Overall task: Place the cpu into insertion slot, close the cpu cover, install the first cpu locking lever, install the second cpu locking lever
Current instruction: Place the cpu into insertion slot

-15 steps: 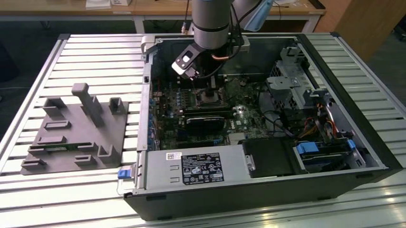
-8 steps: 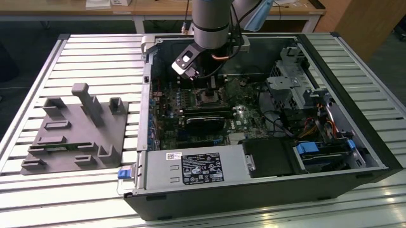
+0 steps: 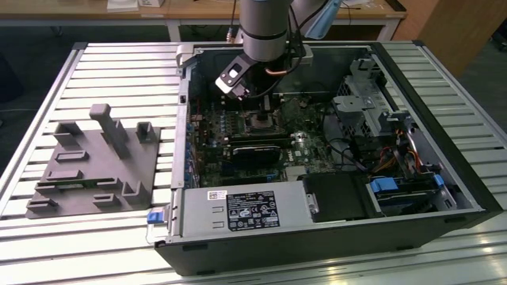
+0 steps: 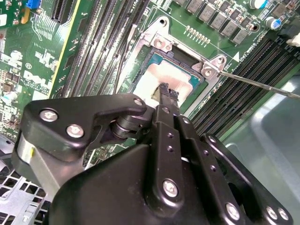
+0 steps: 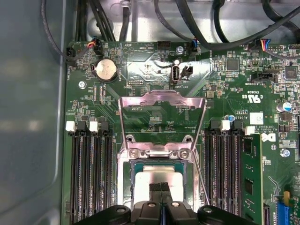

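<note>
The cpu [image 5: 157, 177], with its pale metal face, lies flat in the insertion slot [image 5: 123, 185] on the green board. In both wrist views my gripper [image 5: 160, 188] hangs just over the chip's middle, fingers pressed together with nothing between them. Whether the tips touch the chip I cannot tell. The cpu cover [image 5: 161, 96] stands open, tipped back from its hinge at the socket's edge. A thin locking lever [image 4: 255, 83] sticks out beside the slot's rim [image 4: 161, 43], unlatched. In the exterior view the gripper [image 3: 262, 113] reaches down into the open computer case over the slot [image 3: 262, 123].
Long black memory slots [image 5: 89, 173] flank the socket on both sides. A black card [image 3: 257, 147] lies just in front of the socket in the exterior view. Drive cages and cables [image 3: 380, 130] fill the exterior view's right. A grey fixture [image 3: 95, 160] sits on the table outside the case.
</note>
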Available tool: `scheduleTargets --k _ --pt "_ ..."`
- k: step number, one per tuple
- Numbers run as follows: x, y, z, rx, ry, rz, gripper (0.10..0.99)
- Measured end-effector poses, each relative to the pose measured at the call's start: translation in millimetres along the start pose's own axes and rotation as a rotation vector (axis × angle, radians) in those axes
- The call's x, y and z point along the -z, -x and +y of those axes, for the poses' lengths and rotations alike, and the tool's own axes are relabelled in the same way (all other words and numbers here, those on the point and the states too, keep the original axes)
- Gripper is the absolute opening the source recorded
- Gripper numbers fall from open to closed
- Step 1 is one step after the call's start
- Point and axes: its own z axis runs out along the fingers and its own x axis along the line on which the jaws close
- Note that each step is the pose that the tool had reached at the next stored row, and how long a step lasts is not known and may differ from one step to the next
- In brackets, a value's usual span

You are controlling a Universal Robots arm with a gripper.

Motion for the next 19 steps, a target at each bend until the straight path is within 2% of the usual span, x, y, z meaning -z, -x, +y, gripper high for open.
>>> scheduleTargets --k 3,19 --pt "-0.8 0.1 0.0 -0.030 0.000 -0.0023 0.106" --pt "-4.9 0.0 -0.3 -0.031 0.000 -0.0023 0.106"
